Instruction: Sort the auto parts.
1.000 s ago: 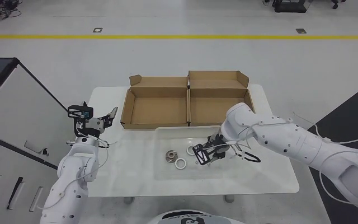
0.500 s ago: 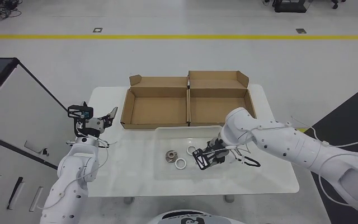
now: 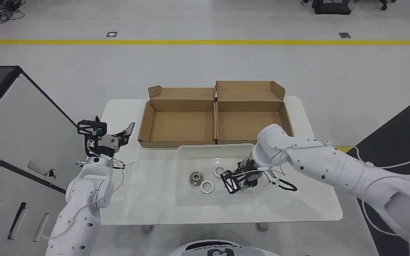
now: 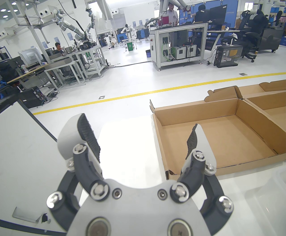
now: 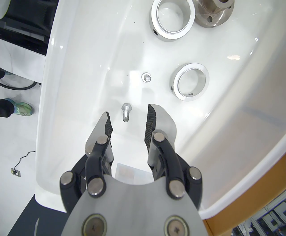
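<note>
A white tray [image 3: 186,152] holds a metal flange [image 3: 195,177] and two silver rings [image 3: 208,187] [image 3: 220,171]. In the right wrist view the rings [image 5: 191,81] [image 5: 172,20] and flange [image 5: 215,11] lie beyond a small bolt [image 5: 126,111] on the tray floor [image 5: 73,67]. My right gripper [image 5: 129,110] is open, low in the tray, its fingertips on either side of that bolt. A second small screw [image 5: 146,77] stands just past it. My left gripper [image 4: 138,127] is open and holds nothing, raised at the table's left side [image 3: 125,131].
Two open cardboard boxes [image 3: 177,125] [image 3: 250,121] stand side by side behind the tray; the left wrist view shows the nearer box [image 4: 214,134]. A dark frame and board [image 3: 25,128] stand to the left of the table.
My right gripper has moved slightly down and toward the front of the tray, closer to the bolt. The left arm has stayed still.
</note>
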`<action>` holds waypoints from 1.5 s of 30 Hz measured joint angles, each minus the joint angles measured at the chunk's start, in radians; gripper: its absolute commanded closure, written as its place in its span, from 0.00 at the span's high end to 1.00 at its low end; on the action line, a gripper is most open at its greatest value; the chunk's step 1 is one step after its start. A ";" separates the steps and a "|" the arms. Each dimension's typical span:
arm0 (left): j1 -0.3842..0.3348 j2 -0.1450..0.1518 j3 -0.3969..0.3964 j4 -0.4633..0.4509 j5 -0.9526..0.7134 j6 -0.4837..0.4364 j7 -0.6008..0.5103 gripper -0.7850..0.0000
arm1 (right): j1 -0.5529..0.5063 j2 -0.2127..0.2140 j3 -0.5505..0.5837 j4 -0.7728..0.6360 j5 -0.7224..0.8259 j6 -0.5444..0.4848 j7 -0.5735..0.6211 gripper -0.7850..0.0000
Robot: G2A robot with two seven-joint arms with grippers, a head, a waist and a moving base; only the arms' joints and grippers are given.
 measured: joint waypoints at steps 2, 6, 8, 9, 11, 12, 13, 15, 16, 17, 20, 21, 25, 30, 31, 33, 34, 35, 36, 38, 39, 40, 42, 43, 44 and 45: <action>0.000 0.000 0.000 0.000 0.000 0.000 0.000 1.00 | -0.002 -0.003 0.000 0.006 -0.001 0.000 0.000 0.45; 0.000 0.000 0.000 0.000 0.000 0.000 0.000 1.00 | -0.005 -0.007 0.000 0.015 -0.007 0.000 0.000 0.45; 0.000 0.000 0.000 0.000 0.000 0.000 0.000 1.00 | -0.007 -0.010 0.000 0.019 -0.009 0.000 0.000 0.45; 0.000 0.000 0.000 0.000 0.000 0.000 0.000 1.00 | -0.007 -0.011 0.000 0.021 -0.009 0.000 0.000 0.45; 0.000 0.000 0.000 0.000 0.000 0.000 0.000 1.00 | -0.009 -0.014 0.000 0.024 -0.010 0.000 0.000 0.45; 0.000 0.000 0.000 0.000 0.000 0.000 0.000 1.00 | -0.010 -0.016 0.000 0.025 -0.011 0.000 0.000 0.45; 0.000 0.000 0.000 0.000 0.000 0.000 0.000 1.00 | -0.011 -0.017 0.000 0.027 -0.011 0.000 0.000 0.44; 0.000 0.000 0.000 0.000 0.000 0.000 0.000 1.00 | -0.013 -0.019 0.000 0.030 -0.013 0.000 0.000 0.43; 0.000 0.000 0.000 0.000 0.000 0.000 0.000 1.00 | -0.014 -0.020 0.000 0.032 -0.014 0.000 0.000 0.42; 0.000 0.000 0.000 0.000 0.000 0.000 0.000 1.00 | -0.015 -0.022 0.000 0.033 -0.014 0.000 0.000 0.42; 0.000 0.000 0.000 0.000 0.000 0.000 0.000 1.00 | -0.017 -0.025 0.000 0.038 -0.017 0.000 0.000 0.41; 0.000 0.000 0.000 0.000 0.000 0.000 0.000 1.00 | -0.018 -0.025 0.000 0.040 -0.017 0.000 0.000 0.41; 0.000 0.000 0.000 0.000 0.000 0.000 0.000 1.00 | -0.020 -0.028 0.000 0.045 -0.023 0.000 0.000 0.40; 0.000 0.000 0.000 0.000 0.000 0.000 0.000 1.00 | -0.025 -0.030 0.000 0.048 -0.028 0.000 0.000 0.37; 0.000 0.000 0.000 0.000 0.000 0.000 0.000 1.00 | -0.025 -0.030 0.000 0.049 -0.028 0.000 0.000 0.36; 0.000 0.000 0.000 0.000 0.000 0.000 0.000 1.00 | -0.026 -0.030 0.000 0.050 -0.031 0.000 0.000 0.35; 0.000 0.000 0.000 0.000 0.000 0.000 0.000 1.00 | -0.027 -0.031 0.000 0.050 -0.031 0.000 0.000 0.35; 0.000 0.000 0.000 0.000 0.000 0.000 0.000 1.00 | -0.028 -0.031 0.000 0.050 -0.031 0.000 0.000 0.33; 0.000 0.000 0.000 0.000 0.000 0.000 0.000 1.00 | -0.029 -0.030 0.000 0.051 -0.031 0.000 0.000 0.33; 0.000 0.000 0.000 0.000 0.000 0.000 0.000 1.00 | -0.031 -0.030 0.000 0.052 -0.032 0.000 0.000 0.24; 0.000 0.000 0.000 0.000 0.000 0.000 0.000 1.00 | -0.032 -0.030 0.000 0.052 -0.032 0.000 0.000 0.19; 0.000 0.000 0.000 0.000 0.000 0.000 0.000 1.00 | -0.032 -0.030 0.000 0.052 -0.033 0.000 0.000 0.09; 0.000 0.000 0.000 0.000 0.000 0.000 0.000 1.00 | -0.032 -0.029 0.000 0.053 -0.033 0.000 0.000 0.00; 0.000 0.000 0.000 0.000 0.000 0.000 0.000 1.00 | -0.033 -0.029 0.000 0.054 -0.033 0.000 0.000 0.00; 0.000 0.000 0.000 0.000 0.000 0.000 0.000 1.00 | -0.033 -0.029 0.000 0.054 -0.034 0.000 0.000 0.00; 0.000 0.000 0.000 0.000 0.000 0.000 0.000 1.00 | -0.032 -0.029 0.000 0.053 -0.034 0.000 0.000 0.00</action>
